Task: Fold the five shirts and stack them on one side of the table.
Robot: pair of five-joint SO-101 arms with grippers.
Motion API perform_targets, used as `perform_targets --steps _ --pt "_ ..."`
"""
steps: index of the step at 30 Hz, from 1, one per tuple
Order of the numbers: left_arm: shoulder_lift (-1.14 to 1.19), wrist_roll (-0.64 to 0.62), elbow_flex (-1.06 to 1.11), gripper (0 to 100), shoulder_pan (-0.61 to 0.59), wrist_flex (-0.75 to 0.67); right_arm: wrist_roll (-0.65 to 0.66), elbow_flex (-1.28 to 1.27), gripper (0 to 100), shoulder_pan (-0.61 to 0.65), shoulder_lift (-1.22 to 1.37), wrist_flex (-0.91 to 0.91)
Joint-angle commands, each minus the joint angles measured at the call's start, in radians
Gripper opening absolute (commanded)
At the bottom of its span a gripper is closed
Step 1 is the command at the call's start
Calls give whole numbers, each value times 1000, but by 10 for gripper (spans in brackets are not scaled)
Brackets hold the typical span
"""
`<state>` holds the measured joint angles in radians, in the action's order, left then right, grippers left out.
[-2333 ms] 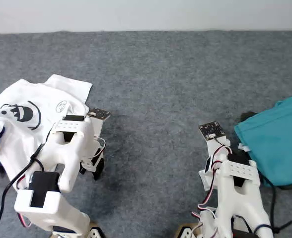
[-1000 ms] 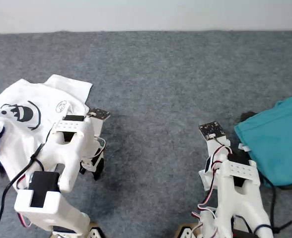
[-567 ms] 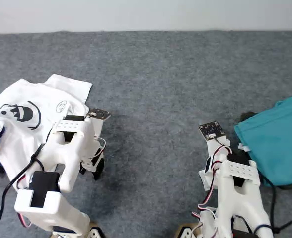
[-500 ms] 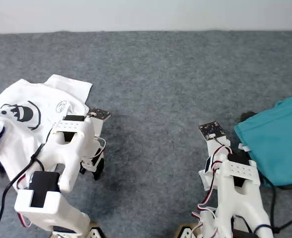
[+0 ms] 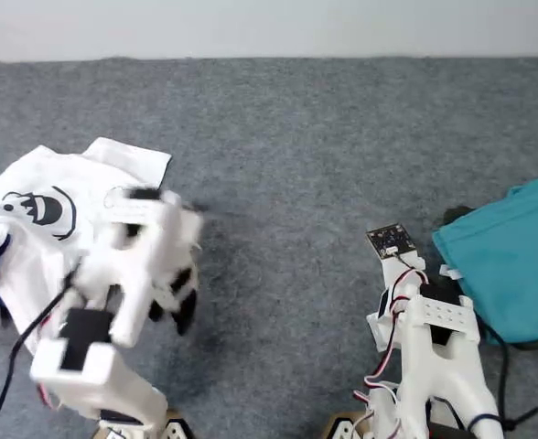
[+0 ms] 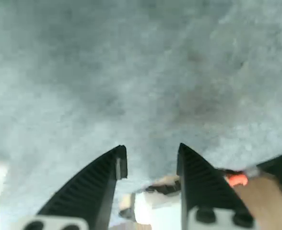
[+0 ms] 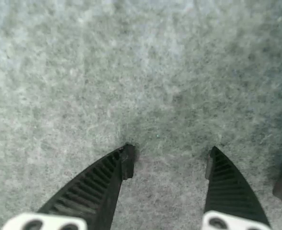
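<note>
grey felt-covered bench (image 5: 324, 137), backed by a plain white wall (image 5: 269, 27), carrying cloth at its two ends with open felt between. white shirt (image 5: 31, 229) with a dark printed motif, lying rumpled and unfolded at the left end, its long axis running roughly from the wall side toward the arms' side; teal shirt (image 5: 507, 256), lying flatter at the right end over a dark cloth edge (image 5: 457, 217), probably the start of the stack. left arm (image 5: 123, 274), standing at the white shirt's inner border and overlapping it from above, hence the nearer arm for that garment; the shirt lies to this arm's own left. right arm (image 5: 434, 347), just beside the teal shirt and well apart from the white one. left pincer (image 6: 151, 148), released, jaws spread above bare felt with no cloth between them. right pincer (image 7: 170, 148), likewise released, jaws wide over bare felt. judged step: the white shirt awaits a first grasp, which calls for a leftward reach by the left arm onto a hem or sleeve.
</note>
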<state>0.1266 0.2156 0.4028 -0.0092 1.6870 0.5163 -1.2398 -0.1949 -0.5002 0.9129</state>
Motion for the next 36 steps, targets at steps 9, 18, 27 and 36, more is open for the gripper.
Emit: perform_targets --steps 9,18,27,36 --pt "-422 29 -160 185 -608 48 3 -34 238 8 18 -10" --pt "-189 140 -87 268 -858 -58 6 -34 238 8 18 -10" --pt "38 140 -93 344 -941 -106 8 -32 238 8 18 -10" --pt "103 135 -125 344 -957 -206 8 -32 238 8 18 -10"
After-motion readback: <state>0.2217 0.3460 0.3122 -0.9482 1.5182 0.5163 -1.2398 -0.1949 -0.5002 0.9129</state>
